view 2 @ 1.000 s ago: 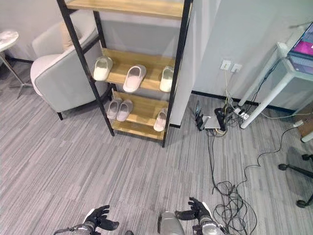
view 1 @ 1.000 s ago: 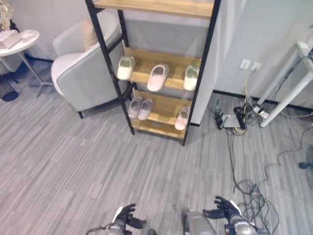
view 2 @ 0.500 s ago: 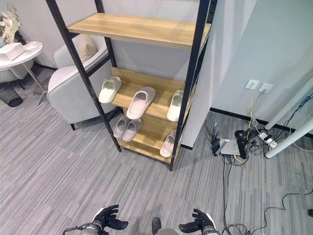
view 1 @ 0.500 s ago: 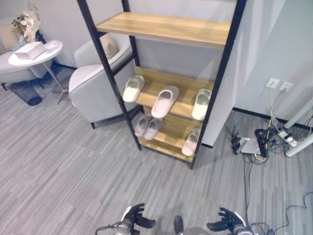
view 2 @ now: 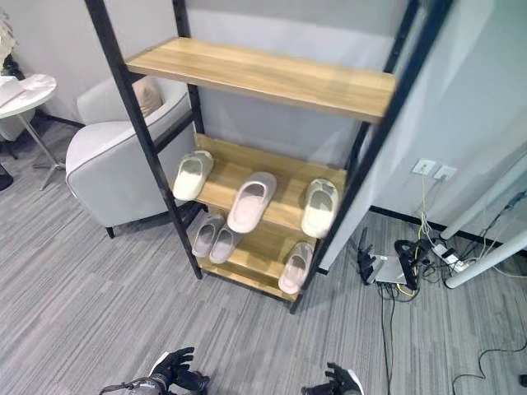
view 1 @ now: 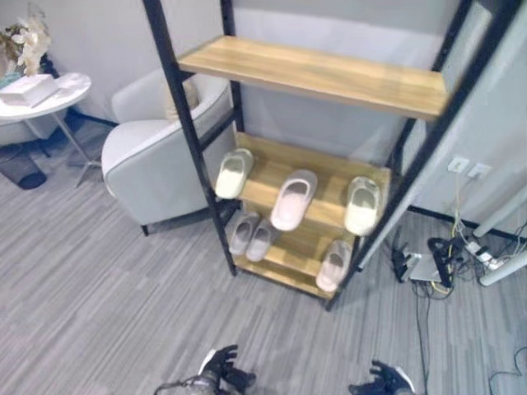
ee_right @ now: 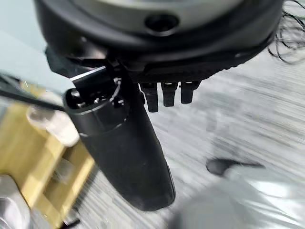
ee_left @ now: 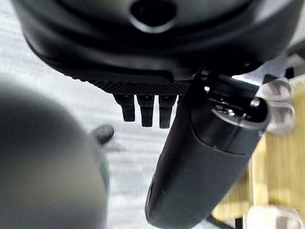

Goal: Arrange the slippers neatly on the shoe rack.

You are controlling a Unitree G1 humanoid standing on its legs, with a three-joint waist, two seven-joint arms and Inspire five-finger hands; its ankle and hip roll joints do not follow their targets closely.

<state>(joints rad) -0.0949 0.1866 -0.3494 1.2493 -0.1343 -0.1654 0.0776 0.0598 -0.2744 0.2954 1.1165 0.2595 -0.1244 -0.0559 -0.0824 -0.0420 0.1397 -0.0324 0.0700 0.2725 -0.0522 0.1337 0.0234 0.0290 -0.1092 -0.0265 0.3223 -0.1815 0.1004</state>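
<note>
Six slippers (view 1: 293,200) already on shoe rack (view 1: 313,74) (loosely spaced); left hand (view 1: 219,369), right hand (view 1: 381,380) relaxed, empty, bottom edge.

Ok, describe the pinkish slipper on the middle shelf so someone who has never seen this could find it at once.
Start at the tall black-framed shoe rack with wooden shelves beside the grey armchair. On its middle shelf lie three slippers in a row; take the centre one, the pinkish slipper. The slippers on either side of it are whitish with a greenish tint.

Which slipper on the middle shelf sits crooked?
The pink slipper in the middle of that shelf: it lies angled, while the white slipper at the left and the white slipper at the right point roughly straight in.
</note>
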